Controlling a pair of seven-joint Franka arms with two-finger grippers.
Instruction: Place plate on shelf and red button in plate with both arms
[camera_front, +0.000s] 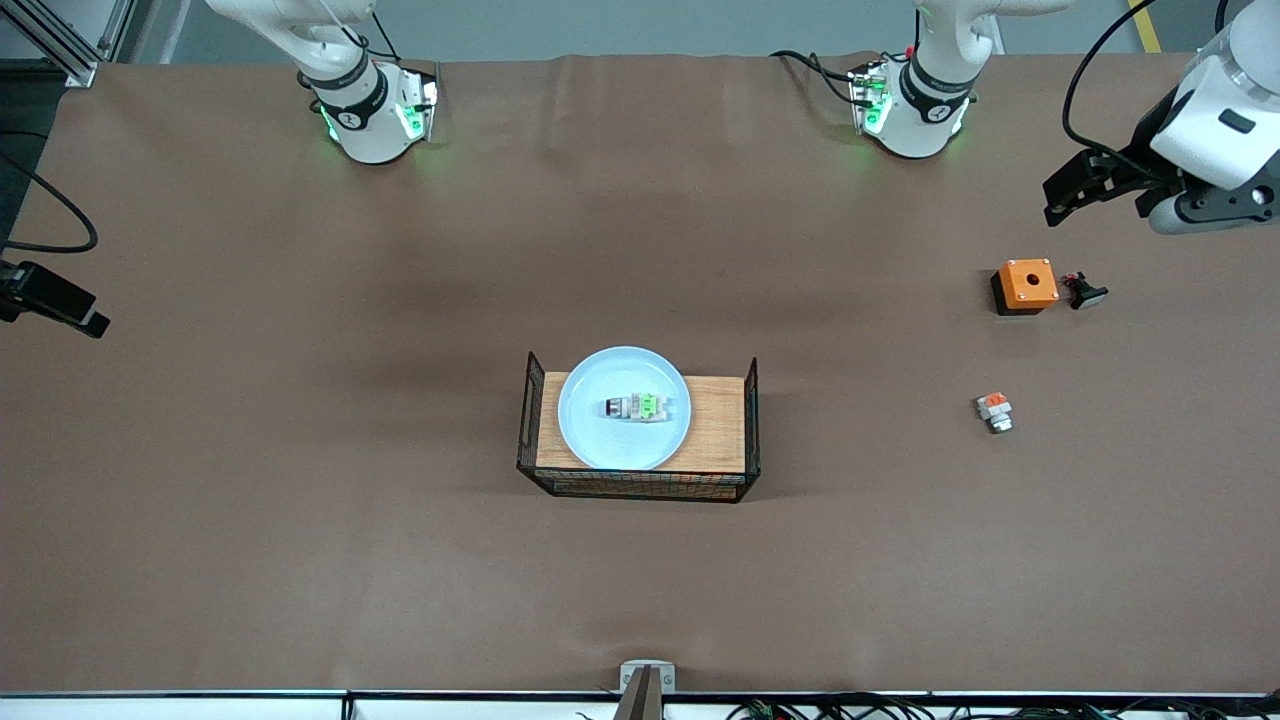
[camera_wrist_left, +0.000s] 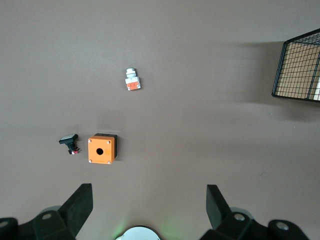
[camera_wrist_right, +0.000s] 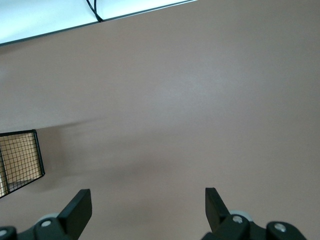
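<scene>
The brown desk fills nearly the whole front view, with wide bare stretches along the lower part of the frame and at both ends. At frame centre stands a wire basket with a wooden floor. The pale blue plate rests on that floor, its rim overhanging the basket's upper open edge. The red button lies at the plate's middle, its long axis running across the frame, dark red cap toward the right arm's end, green block toward the left arm's end.

In the frame's upper right sit an orange box, a small black button just beside it, and lower down a white piece with an orange block.

The left pincer hangs released above that corner. The right pincer, also spread wide, hovers over bare desk near the desk's end.
</scene>
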